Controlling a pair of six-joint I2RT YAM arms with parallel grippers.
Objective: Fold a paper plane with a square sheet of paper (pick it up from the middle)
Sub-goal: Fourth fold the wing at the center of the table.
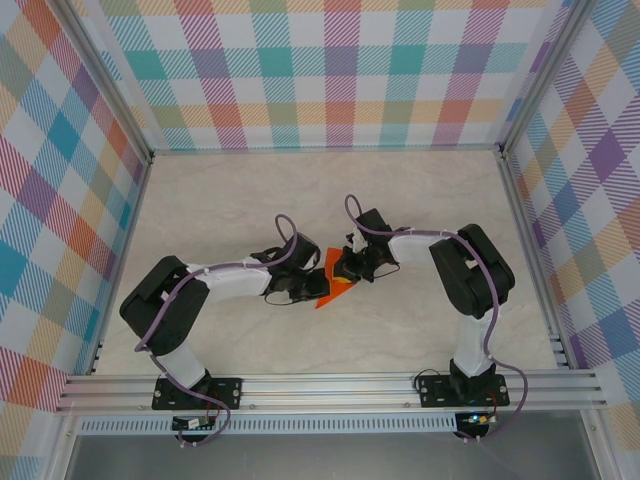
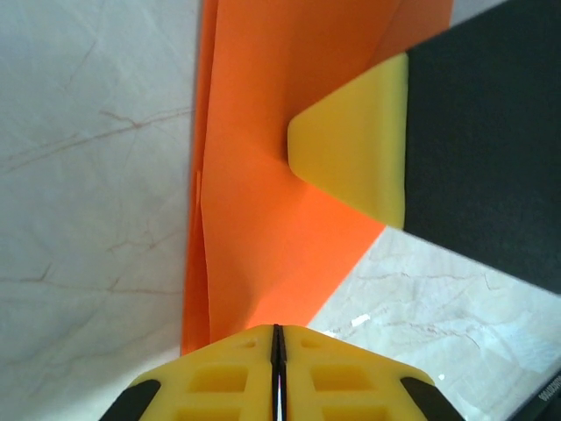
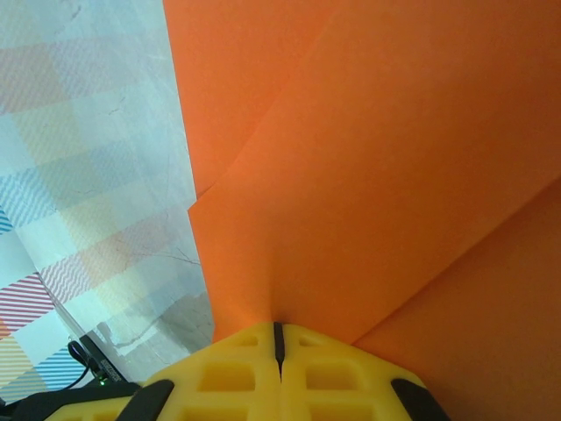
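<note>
The sheet of paper [image 1: 329, 294] is bright orange, folded into layers with slanted edges, and lying between both arms at the table's middle. My left gripper [image 1: 305, 285] comes from the left and is nearly closed at its edge; in the left wrist view the paper [image 2: 263, 175] runs into the nearly closed yellow jaws of this gripper [image 2: 277, 331]. My right gripper [image 1: 345, 272] presses down from the right. Its yellow fingertip [image 2: 355, 158] presses on the paper in the left wrist view. Seen from the right wrist, the paper [image 3: 368, 175] lies under the shut right gripper [image 3: 278, 329]. Whether it forms the paper plane I cannot tell.
The marbled beige tabletop [image 1: 250, 195] lies open around the arms. Checkered walls [image 1: 330, 70] close in the back and both sides. An aluminium rail [image 1: 330, 385] carrying the arm bases runs along the near edge.
</note>
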